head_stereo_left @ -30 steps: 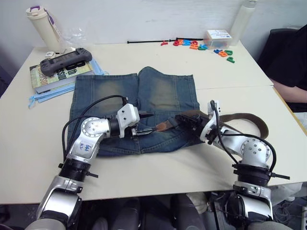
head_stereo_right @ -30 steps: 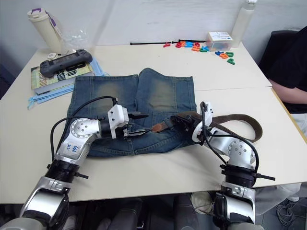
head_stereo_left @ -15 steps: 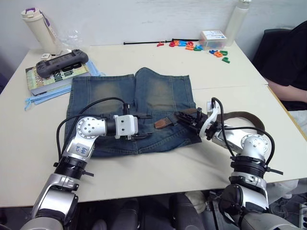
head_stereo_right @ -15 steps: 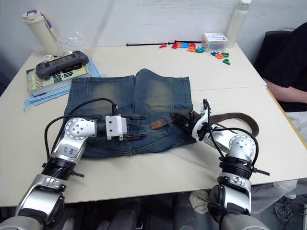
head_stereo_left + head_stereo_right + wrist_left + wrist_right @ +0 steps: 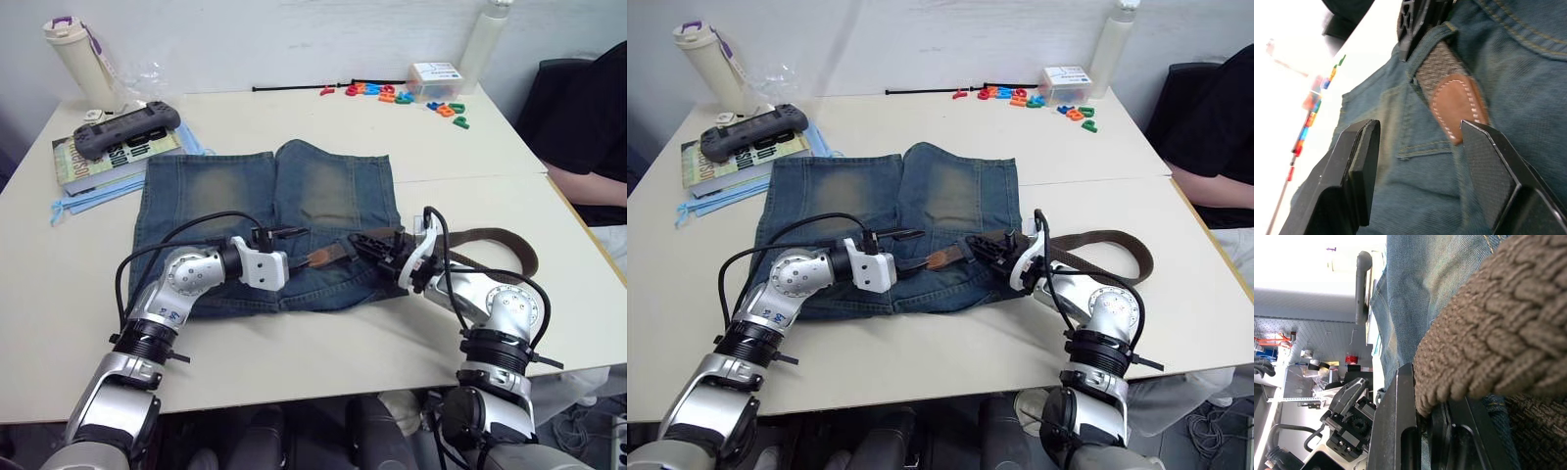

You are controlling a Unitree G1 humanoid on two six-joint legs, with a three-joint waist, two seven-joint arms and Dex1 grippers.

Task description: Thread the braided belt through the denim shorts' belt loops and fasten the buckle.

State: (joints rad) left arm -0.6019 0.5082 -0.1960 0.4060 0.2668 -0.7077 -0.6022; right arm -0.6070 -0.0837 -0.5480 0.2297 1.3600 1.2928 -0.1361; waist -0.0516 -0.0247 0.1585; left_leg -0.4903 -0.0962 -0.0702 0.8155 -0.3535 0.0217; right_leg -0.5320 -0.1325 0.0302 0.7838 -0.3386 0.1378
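Left to right across the table (image 5: 294, 362).

Far left, 10 o'clock: cream bottle (image 5: 76, 59), game controller (image 5: 122, 124) on a book (image 5: 116, 155), light-blue cloth (image 5: 88, 196) just under it.

Center: denim shorts (image 5: 284, 211) flat, legs toward 12, waistband toward 6.

Left gripper (image 5: 286, 253) at about 7 o'clock of the shorts, over the waistband area, fingers (image 5: 1488, 166) spread apart, nothing between them. In the left wrist view the belt's brown leather tip (image 5: 1458, 106) lies on the denim between the two fingers, just at the inner edge of one; can't tell if it touches.

Braided belt (image 5: 490, 238): leather tip end lies on the shorts near center, pointing toward the left gripper. Strap runs toward 3 o'clock through the right gripper, off the shorts edge, then loops back on the bare table at 4 o'clock.

Right gripper (image 5: 377, 245) at the 4 o'clock edge of the shorts, clamped on the belt; right wrist view shows woven strap pinched against a black finger (image 5: 1400, 431).

Buckle and belt loops: can't make out.

Back edge, 1 o'clock: black cord (image 5: 294, 87), colored toy letters (image 5: 411, 96), small clear box (image 5: 438, 78), white bottle (image 5: 486, 44).

Far right, 3 o'clock: person in a dark sleeve (image 5: 588, 117) beside the table.
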